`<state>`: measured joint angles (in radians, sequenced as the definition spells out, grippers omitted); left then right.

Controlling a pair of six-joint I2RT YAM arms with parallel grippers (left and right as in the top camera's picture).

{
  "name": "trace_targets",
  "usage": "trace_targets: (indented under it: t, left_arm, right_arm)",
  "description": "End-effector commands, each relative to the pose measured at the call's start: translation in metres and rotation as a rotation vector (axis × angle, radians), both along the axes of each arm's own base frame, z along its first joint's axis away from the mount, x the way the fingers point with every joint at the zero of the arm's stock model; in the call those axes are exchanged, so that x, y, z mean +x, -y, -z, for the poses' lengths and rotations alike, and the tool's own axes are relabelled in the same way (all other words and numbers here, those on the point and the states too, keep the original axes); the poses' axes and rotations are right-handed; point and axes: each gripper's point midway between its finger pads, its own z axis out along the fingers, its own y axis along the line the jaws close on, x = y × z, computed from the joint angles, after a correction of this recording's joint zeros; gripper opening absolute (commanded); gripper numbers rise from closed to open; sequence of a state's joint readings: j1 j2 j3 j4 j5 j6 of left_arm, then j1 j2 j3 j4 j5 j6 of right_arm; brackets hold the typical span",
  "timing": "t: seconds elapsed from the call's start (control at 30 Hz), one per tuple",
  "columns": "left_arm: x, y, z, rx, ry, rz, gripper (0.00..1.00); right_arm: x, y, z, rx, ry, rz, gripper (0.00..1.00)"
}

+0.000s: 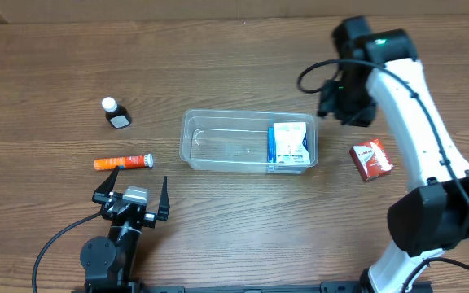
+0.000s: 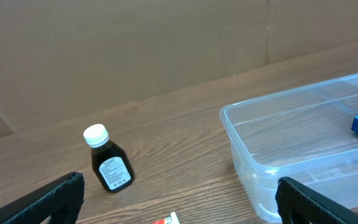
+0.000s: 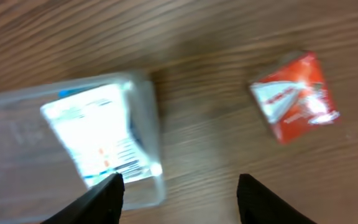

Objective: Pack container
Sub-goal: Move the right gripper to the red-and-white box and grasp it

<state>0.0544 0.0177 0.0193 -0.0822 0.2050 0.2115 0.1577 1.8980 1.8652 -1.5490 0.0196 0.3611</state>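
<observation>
Right gripper (image 3: pixel 182 200) jaws stand spread wide, empty, above the bare wood just right of the container (image 1: pixel 187 140), which sits in the middle of the table (image 1: pixel 39 89). Left gripper (image 2: pixel 185 205) is equally wide apart, holding nothing. One white-and-blue box (image 1: pixel 289 145) lies in the container's right end.

Brown wood-grain table (image 1: pixel 243 220); plain brown cardboard wall (image 2: pixel 135 43) behind.

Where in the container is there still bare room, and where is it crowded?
The container is bare across its left and middle, from its left wall to the blue-white box filling the right end. Outside, a bare strip separates it from the red box; the bottle and orange tube sit to its left.
</observation>
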Motion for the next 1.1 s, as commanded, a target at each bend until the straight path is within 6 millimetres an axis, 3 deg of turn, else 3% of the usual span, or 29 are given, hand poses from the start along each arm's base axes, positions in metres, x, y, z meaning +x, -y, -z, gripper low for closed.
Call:
trace_targets:
  t: [0.0,0.13,0.27,0.37,0.6,0.73,1.07]
  left_arm:
    - [0.0,0.0,0.0,-0.01,0.003,0.0,1.0]
    - [0.0,0.0,0.0,-0.01,0.003,0.0,1.0]
    - [0.0,0.0,0.0,-0.01,0.003,0.0,1.0]
    - [0.0,0.0,0.0,-0.01,0.003,0.0,1.0]
    - [0.0,0.0,0.0,-0.01,0.003,0.0,1.0]
    - [0.0,0.0,0.0,-0.01,0.003,0.0,1.0]
    - [0.0,0.0,0.0,-0.01,0.003,0.0,1.0]
  right_arm:
    - [0.007,0.033,-0.011,-0.015,0.038,0.047,0.68]
    - [0.001,0.07,-0.004,-0.026,0.003,-0.009,0.83]
    - [-0.01,0.112,0.004,-0.023,-0.034,0.023,0.88]
    - [-0.02,0.131,0.024,-0.014,-0.069,0.017,0.93]
    - [-0.037,0.126,0.082,0.014,-0.136,-0.052,1.0]
    - [-0.043,0.11,0.107,0.082,-0.135,-0.114,1.0]
    - [-0.053,0.102,0.14,0.043,-0.183,-0.174,1.0]
